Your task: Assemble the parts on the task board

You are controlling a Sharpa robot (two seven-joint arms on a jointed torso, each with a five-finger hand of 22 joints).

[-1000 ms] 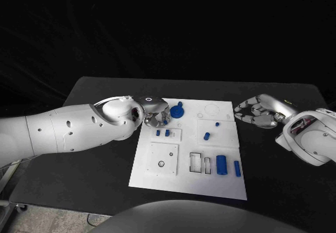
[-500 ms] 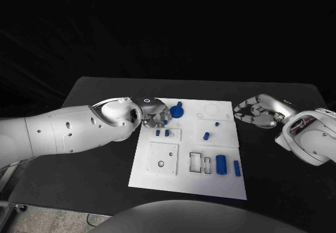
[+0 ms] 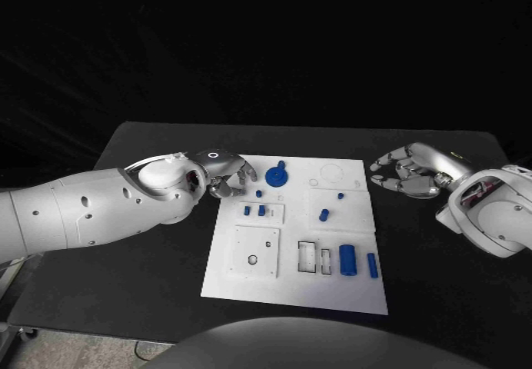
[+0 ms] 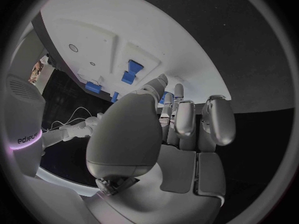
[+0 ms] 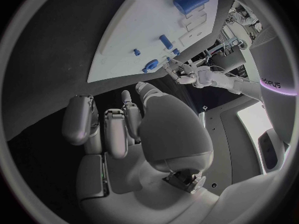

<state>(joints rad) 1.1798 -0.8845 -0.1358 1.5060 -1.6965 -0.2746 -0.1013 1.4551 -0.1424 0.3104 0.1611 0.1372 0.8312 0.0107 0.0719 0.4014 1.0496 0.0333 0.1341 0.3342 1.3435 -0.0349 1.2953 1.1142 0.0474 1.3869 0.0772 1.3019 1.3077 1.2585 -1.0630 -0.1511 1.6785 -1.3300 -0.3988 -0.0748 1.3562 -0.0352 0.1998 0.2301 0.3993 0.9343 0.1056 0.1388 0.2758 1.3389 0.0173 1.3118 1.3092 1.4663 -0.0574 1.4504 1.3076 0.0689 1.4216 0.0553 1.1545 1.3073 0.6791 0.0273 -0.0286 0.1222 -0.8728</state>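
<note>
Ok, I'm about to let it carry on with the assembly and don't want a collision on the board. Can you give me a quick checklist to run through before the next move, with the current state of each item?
1. Left hand holds nothing: ok in the left wrist view, its fingers are curled with nothing between them.
2. Right hand holds nothing: ok, fingers curled in, nothing in them.
3. Right hand off the task board: ok, it is over the black table beside the board's far right corner.
4. Left hand off the board: cannot tell, it is at the board's far left edge.
5. Round blue part free of the fingers: ok, a gap shows.
6. Large blue cylinder unobstructed: ok.
</note>
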